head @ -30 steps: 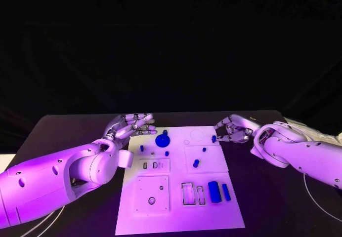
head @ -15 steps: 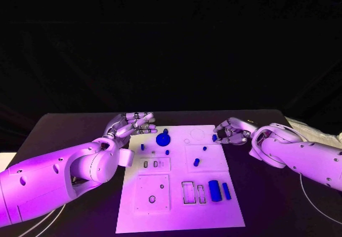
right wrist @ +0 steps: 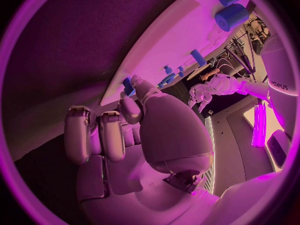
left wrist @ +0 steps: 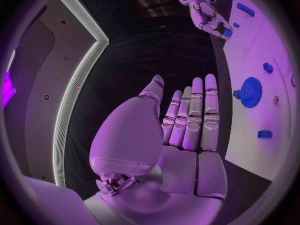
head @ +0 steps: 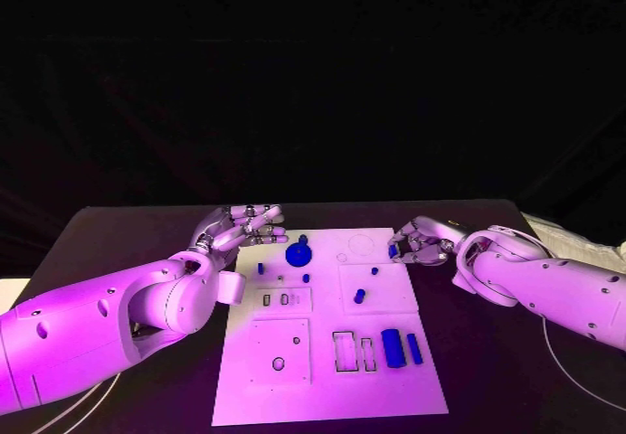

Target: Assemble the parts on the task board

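The white task board [head: 327, 380] lies in the middle of the black table. My right hand [head: 420, 242] hovers at the board's far right edge and reaches for a small blue part [head: 392, 251] at its fingertips; the left wrist view shows that part [left wrist: 226, 33] under the right hand [left wrist: 209, 16]. My left hand [head: 248, 228] sits by the board's far left corner, fingers straight and side by side [left wrist: 194, 115], holding nothing. A blue gear [head: 298, 256] stands on the board near it, also seen as the gear [left wrist: 251, 92].
Several small blue pegs stand on the board's middle, such as one peg [head: 359, 297]. A thick blue cylinder [head: 393, 349] and a thinner one [head: 413, 350] lie at the near right beside empty slots [head: 343, 353]. Black table [head: 118, 244] surrounds the board.
My right hand has shifted slightly inward toward the board's far right edge, the small blue part staying at its fingertips. The left hand has not moved.
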Available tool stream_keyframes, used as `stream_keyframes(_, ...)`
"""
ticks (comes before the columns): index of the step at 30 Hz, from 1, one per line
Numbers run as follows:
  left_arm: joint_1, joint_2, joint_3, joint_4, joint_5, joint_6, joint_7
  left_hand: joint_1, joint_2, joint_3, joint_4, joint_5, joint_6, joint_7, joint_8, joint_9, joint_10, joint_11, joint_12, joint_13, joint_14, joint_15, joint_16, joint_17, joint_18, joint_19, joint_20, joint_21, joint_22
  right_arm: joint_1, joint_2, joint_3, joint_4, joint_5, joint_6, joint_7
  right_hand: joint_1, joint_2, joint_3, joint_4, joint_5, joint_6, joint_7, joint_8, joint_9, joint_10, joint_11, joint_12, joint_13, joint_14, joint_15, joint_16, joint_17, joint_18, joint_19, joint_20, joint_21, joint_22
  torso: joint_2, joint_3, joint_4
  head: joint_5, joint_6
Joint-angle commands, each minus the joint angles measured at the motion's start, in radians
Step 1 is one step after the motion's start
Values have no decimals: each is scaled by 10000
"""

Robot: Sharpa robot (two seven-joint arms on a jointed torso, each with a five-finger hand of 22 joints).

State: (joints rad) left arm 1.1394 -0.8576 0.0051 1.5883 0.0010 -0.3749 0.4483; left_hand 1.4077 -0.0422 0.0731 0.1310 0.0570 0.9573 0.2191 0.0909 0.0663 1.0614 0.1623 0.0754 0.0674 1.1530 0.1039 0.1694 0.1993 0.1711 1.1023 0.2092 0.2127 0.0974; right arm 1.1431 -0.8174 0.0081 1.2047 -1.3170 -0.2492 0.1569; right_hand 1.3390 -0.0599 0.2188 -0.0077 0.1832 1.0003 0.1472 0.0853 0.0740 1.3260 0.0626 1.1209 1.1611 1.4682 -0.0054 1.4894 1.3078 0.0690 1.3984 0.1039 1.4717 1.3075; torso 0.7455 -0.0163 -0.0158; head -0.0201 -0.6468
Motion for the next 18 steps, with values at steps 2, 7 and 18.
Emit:
stream_keyframes(2, 1, 23, 6, 15, 15, 196, 84, -16, 105, 6, -73, -19, -32, 47, -51, -11, -63, 39, -38, -13, 44, 40, -62, 12, 91, 50, 3, -42, -10, -8, 39, 1, -30, 0, 209, 74, -30, 136, 76, 9, -88, 237, -40, 121, 27, 24, -81, 60, 35, 677, -100, 21, 885, -115, 0, -59, 23, 56, -5, 6, -3, 4, -8)
stream_keyframes(7, 1, 21, 6, 13, 15, 196, 77, -16, 105, 6, -73, -19, -32, 47, -51, -11, -63, 39, -38, -13, 44, 40, -62, 12, 91, 50, 3, -42, -10, -9, 79, 1, -41, 7, 195, 79, -27, 218, 117, 14, -159, 439, -104, 184, 36, 64, -135, 108, 83, 680, -146, 24, 899, -118, 11, -99, 29, 72, -3, 11, 0, 2, -13)
stream_keyframes(18, 1, 19, 6, 10, 15, 196, 60, -16, 105, 6, -73, -19, -32, 47, -51, -11, -63, 39, -38, -13, 44, 40, -62, 12, 91, 50, 3, -42, -10, -8, 127, 2, -30, 12, 85, -46, 39, 370, 223, -23, -241, 834, -243, 337, 95, 171, -245, 241, 211, 692, -231, 41, 945, -122, 29, -167, 39, 97, -1, 16, 1, -9, -34)
